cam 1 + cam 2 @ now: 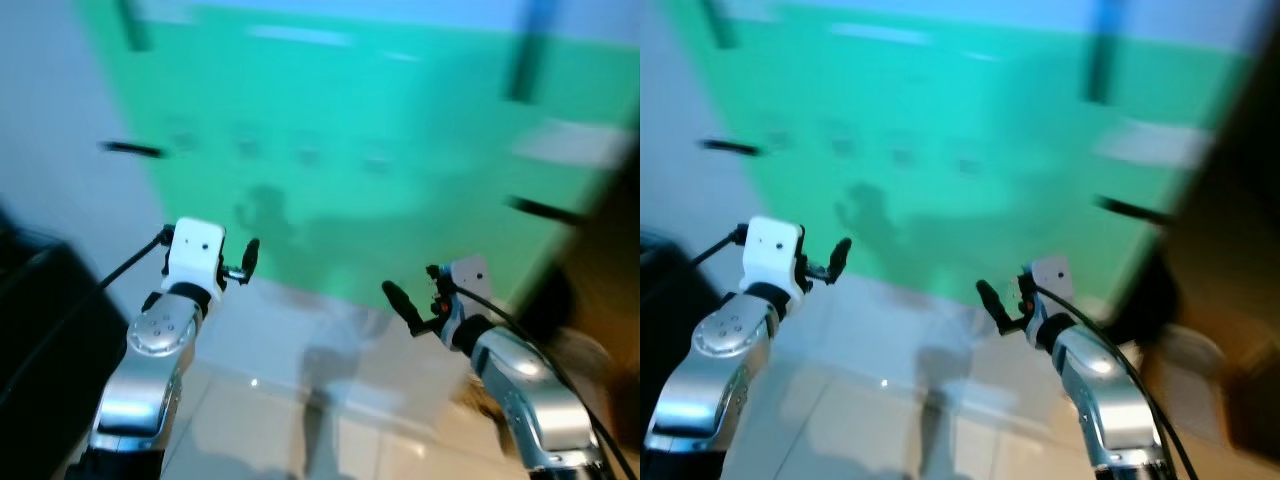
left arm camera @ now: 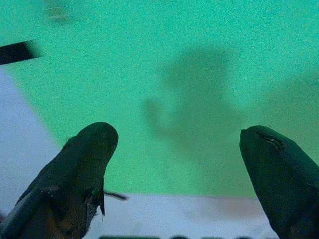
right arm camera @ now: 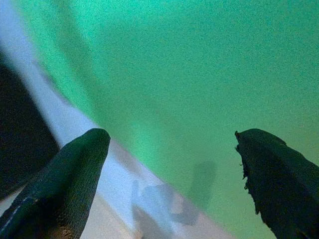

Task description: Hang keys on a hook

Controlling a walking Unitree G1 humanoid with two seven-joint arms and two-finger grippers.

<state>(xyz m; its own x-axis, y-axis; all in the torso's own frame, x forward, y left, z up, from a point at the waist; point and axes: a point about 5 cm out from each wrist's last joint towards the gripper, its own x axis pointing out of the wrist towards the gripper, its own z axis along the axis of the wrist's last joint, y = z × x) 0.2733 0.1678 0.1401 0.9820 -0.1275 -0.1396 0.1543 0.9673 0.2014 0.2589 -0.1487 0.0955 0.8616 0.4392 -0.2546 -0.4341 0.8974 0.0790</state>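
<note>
Facing green wall [image 1: 400, 130]; both tools raised, fingers apart, empty.

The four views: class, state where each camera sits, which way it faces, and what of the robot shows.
Left eye, head: down at green wall; both arms, both tools.
Right eye: same scene; both tools.
Left wrist: along open fingers at wall.
Right wrist: open fingers, wall.
All share the wall.

Head views motion-blurred, faint hooks [image 1: 305, 150] on green wall [image 1: 400, 120] unresolved
</note>
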